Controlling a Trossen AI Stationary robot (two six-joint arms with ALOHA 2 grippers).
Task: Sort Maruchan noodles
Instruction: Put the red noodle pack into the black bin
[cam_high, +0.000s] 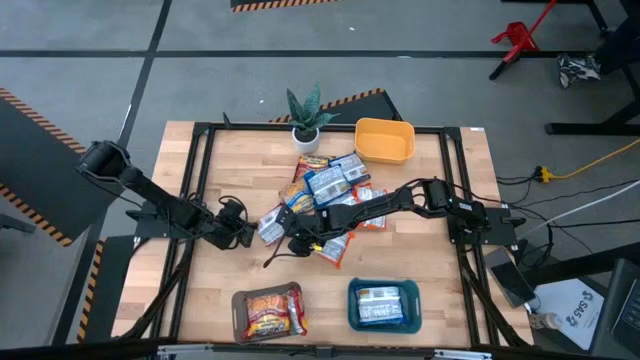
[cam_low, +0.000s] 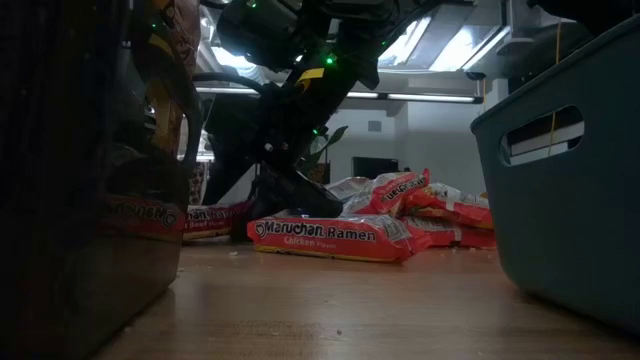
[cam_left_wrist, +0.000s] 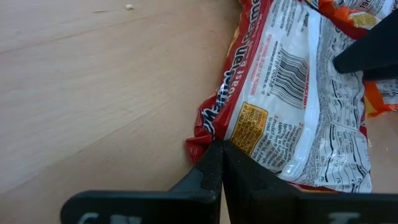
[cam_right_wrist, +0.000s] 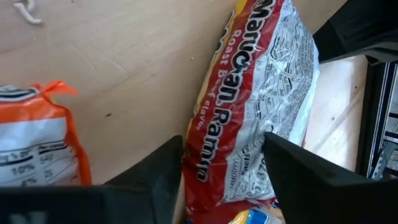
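Packets — Maruchan noodles, lying in a loose heap at the middle of the tabletop, toward the far edge.

Red roast-beef packet — lying at the near-left fringe of the heap, back panel up. The right gripper is straddling it, one finger on each long side, jaws apart and not yet clamped; judged to be lining up a pick for sorting. The left gripper is resting pinched shut against the same packet's corner, gripping nothing, probably bracing it so it does not slide.

Trays along the near edge — the brown tray is carrying a red packet, the teal tray a blue one; the yellow tray at the far edge looks empty, presumably awaiting orange. A potted plant is standing beside it.

View notes — only the wrist views are revealing the barcode side and finger spacing; only the high view is showing the trays' contents; the low view is giving a chicken packet lying flat nearest the camera.
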